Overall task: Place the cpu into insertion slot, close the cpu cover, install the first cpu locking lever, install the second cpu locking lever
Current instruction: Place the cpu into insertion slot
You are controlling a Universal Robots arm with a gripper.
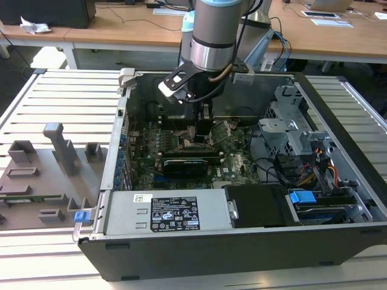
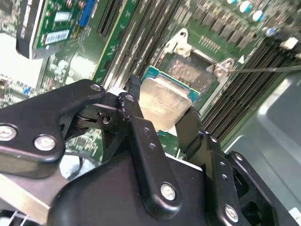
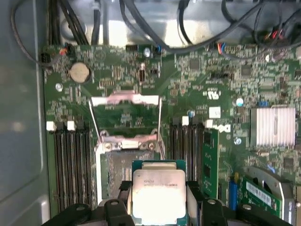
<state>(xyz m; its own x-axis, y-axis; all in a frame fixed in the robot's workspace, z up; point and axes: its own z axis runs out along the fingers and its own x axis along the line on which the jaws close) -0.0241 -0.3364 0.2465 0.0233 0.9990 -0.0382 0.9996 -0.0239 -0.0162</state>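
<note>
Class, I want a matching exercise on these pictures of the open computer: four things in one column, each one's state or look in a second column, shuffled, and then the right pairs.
Things
1. cpu
2. cpu cover
3. insertion slot
4. coin battery

States
A. uncovered, with part of its contact field showing
B. round and silver, set on the green board
C. clamped in the gripper
D. swung open on its hinge

Pairs: 1-C, 2-D, 3-A, 4-B
</note>
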